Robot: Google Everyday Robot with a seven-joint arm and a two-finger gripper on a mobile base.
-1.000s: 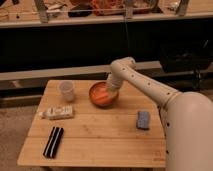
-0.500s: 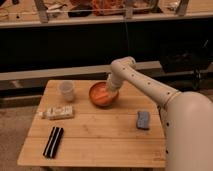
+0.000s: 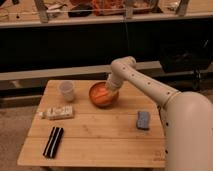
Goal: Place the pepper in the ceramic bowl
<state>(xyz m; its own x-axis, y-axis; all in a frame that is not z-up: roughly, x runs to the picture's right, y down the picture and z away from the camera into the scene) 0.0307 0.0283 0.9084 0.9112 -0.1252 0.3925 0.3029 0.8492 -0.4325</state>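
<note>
The ceramic bowl (image 3: pixel 103 95), round and orange-red, sits at the back middle of the wooden table (image 3: pixel 100 135). My gripper (image 3: pixel 111 89) reaches down over the bowl's right rim, with its tip inside the bowl. A paler orange streak by the tip looks like the pepper (image 3: pixel 102 92), lying in the bowl. Whether the gripper is touching it cannot be made out.
A pale translucent cup (image 3: pixel 67 90) stands left of the bowl. A white packet (image 3: pixel 56 112) lies near the left edge, a black bar-shaped item (image 3: pixel 53 141) at the front left, and a blue sponge (image 3: pixel 143 119) at the right. A dark shelf runs behind the table.
</note>
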